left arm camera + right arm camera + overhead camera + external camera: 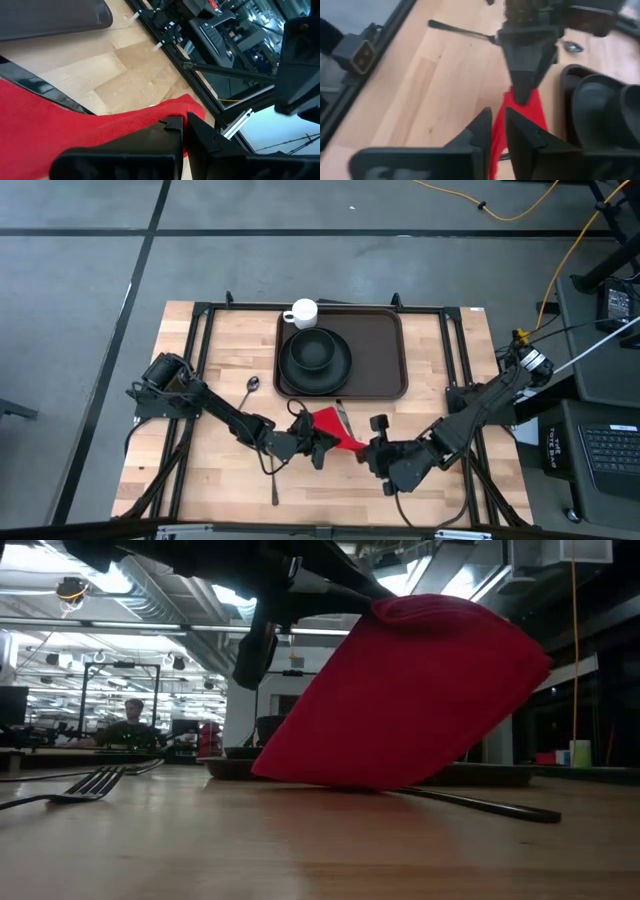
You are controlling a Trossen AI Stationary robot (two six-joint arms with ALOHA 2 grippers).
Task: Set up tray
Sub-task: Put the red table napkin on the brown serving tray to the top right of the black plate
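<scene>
Two dark robot arms meet over a red napkin (335, 428) at the near middle of the wooden surface (220, 470), just in front of the dark brown tray (375, 345). The left tool (318, 442) has its fingers pressed together on the napkin's near-left part, and the wrist view shows the red cloth caught under them. The right tool (372, 452) is at the napkin's right corner; its fingers (482, 131) stand slightly apart with the cloth's edge between them, and whether they truly grip it cannot be told. From the low view, the napkin hangs lifted at its top, its lower edge resting on the surface.

The tray lies at the far middle of the surface, holding a round black plate (340, 365) with a black bowl (315, 348) on it. A white cup (303, 312) sits at the tray's far-left corner. A spoon (248, 388) lies left of the tray, a fork (88, 783) rests on the surface to the near left, and a dark utensil (480, 803) lies partly under the napkin. A person (130, 720) sits in the room beyond.
</scene>
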